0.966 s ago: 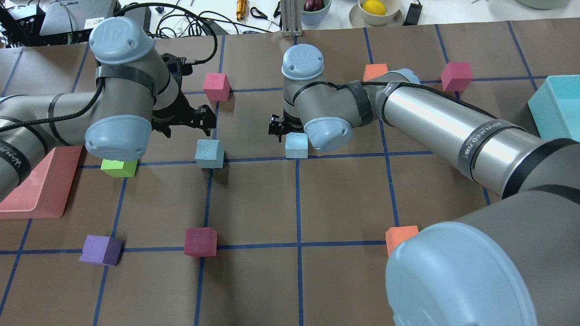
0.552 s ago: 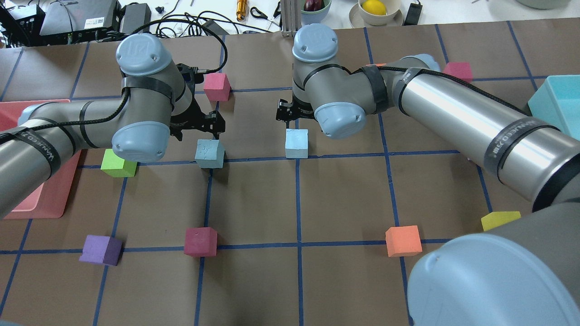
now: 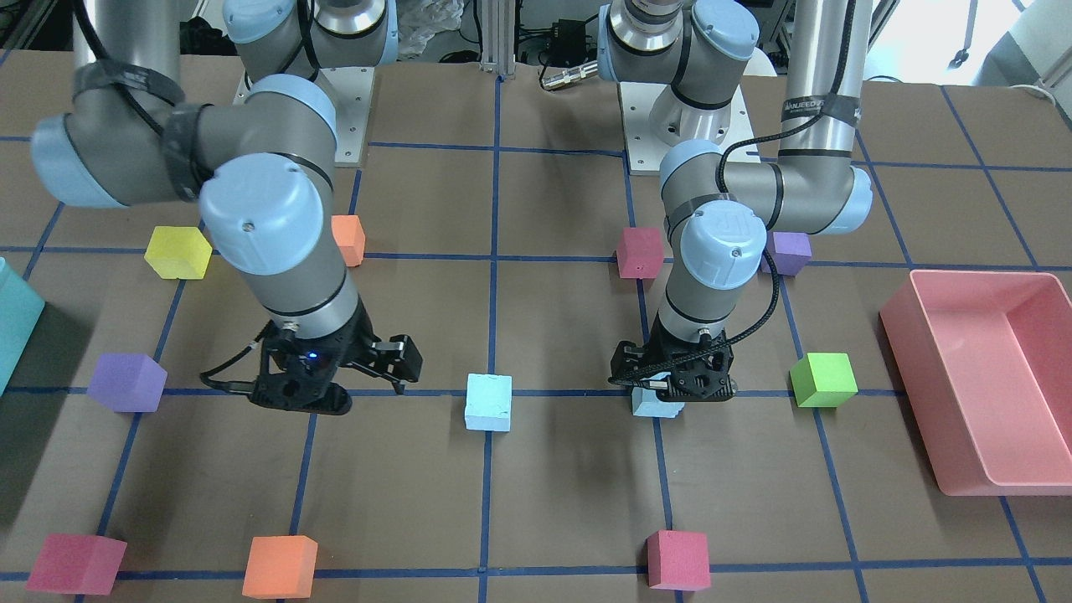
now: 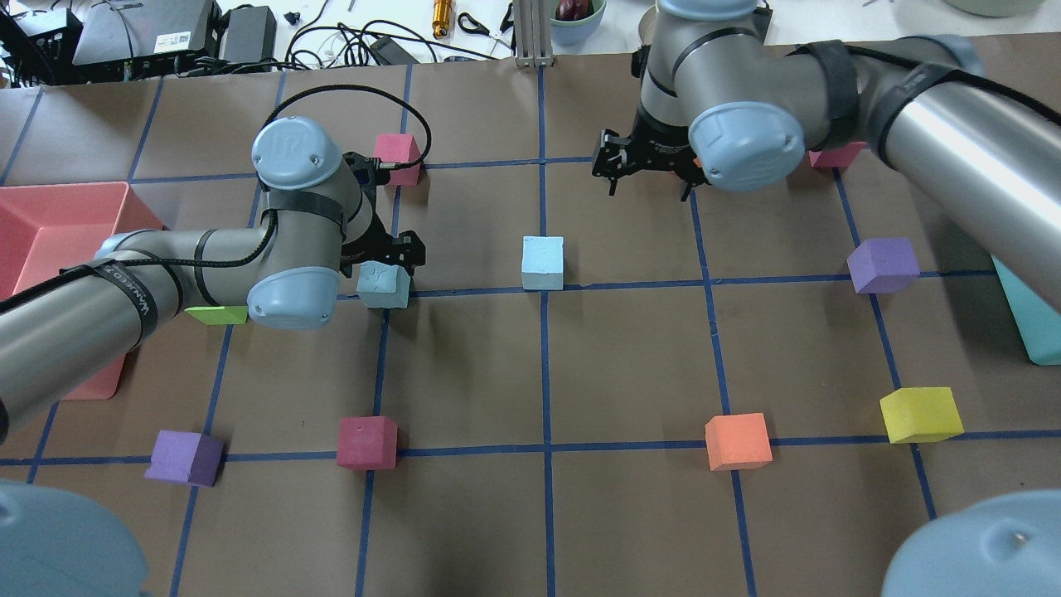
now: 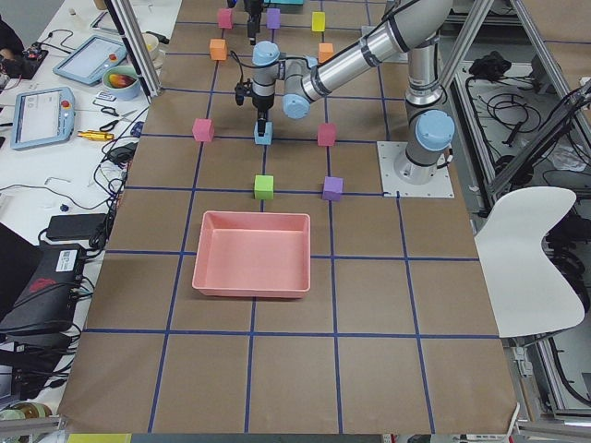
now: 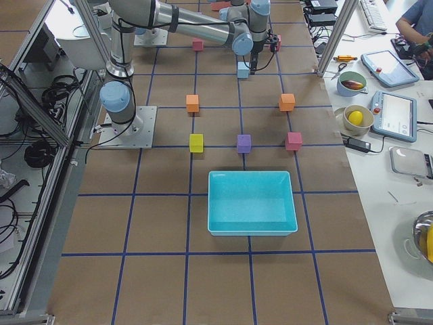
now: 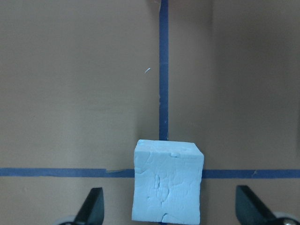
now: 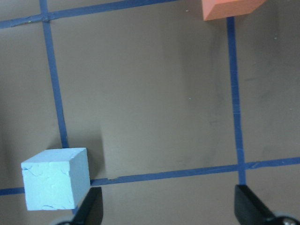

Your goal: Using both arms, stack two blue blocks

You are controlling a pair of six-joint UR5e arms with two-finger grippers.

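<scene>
One pale blue block (image 4: 384, 286) lies left of centre on a blue tape line. My left gripper (image 4: 396, 255) is open directly over it. In the left wrist view the block (image 7: 168, 180) sits between the two spread fingers (image 7: 91, 208), which do not touch it. It also shows under that gripper (image 3: 670, 387) in the front view (image 3: 657, 406). The second blue block (image 4: 543, 262) stands free at the table's middle. My right gripper (image 4: 648, 186) is open and empty, beyond it to the far right; its wrist view shows this block (image 8: 56, 185) at the lower left.
A pink tray (image 4: 50, 224) is at the left edge and a teal bin (image 4: 1028, 327) at the right edge. A green cube (image 4: 214, 315) lies under my left arm. A magenta cube (image 4: 398, 156), purple cube (image 4: 883, 265), yellow cube (image 4: 920, 414) and orange cube (image 4: 738, 441) lie scattered.
My right gripper has pulled back from the middle blue block toward the far right. My left gripper has come down over the left blue block.
</scene>
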